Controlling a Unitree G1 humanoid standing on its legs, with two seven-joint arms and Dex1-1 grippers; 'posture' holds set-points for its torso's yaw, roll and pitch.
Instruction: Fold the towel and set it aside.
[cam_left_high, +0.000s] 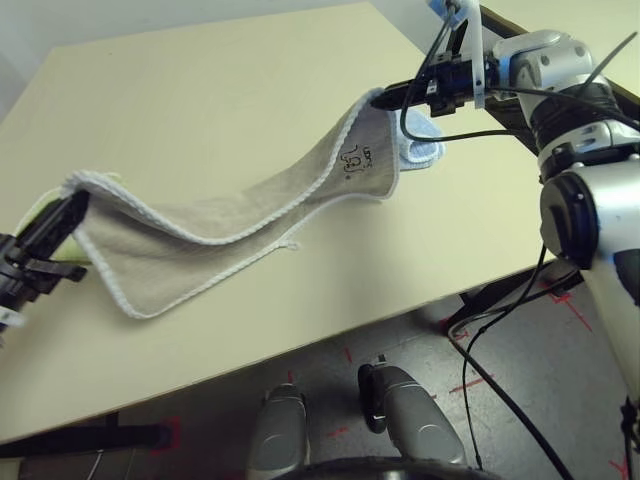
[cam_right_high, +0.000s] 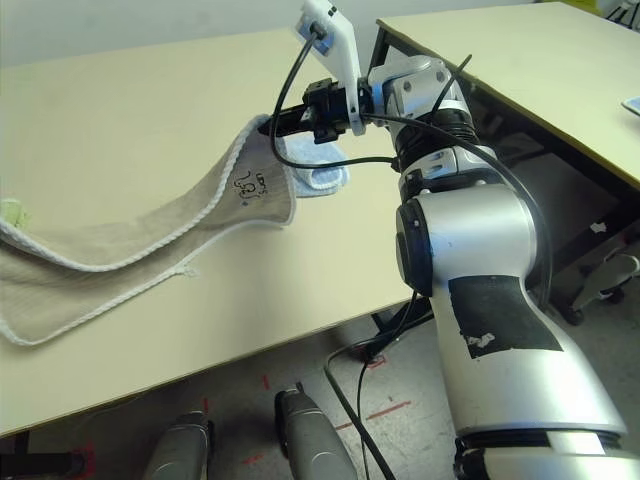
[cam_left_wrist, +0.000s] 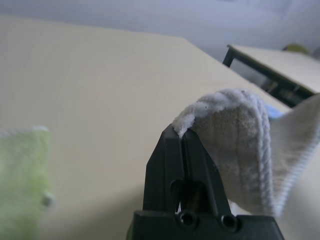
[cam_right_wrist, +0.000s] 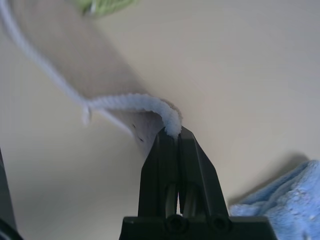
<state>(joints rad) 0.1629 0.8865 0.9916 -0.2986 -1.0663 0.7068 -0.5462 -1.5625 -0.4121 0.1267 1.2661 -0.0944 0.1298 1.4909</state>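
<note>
Left pincer (cam_left_high: 72, 208): I read it clamped on the near-left corner of the towel (cam_left_high: 230, 225); the left wrist view shows both black fingers pressed together with white edging pinched at their tips.
Towel position: I see it slung between my two arms above the table (cam_left_high: 200, 90), sagging in the middle, with its lower edge apparently brushing the surface; I cannot confirm contact.
Right pincer (cam_right_high: 272, 124): I read it closed on the far corner, next to the embroidered logo; the right wrist view shows the scalloped edge nipped between the fingertips.
Task progress: in my judgement, early. Both corners are secured and lifted. The cloth hangs doubled along its length, but I see no finished fold, and set-aside remains outstanding.
Green cloth (cam_left_high: 45, 205): mostly covered by the towel and left arm.
Blue cloth (cam_left_high: 425, 148): partly covered by the towel's far end and cables.
Unclear: the towel's remaining two corners; I cannot locate them.
</note>
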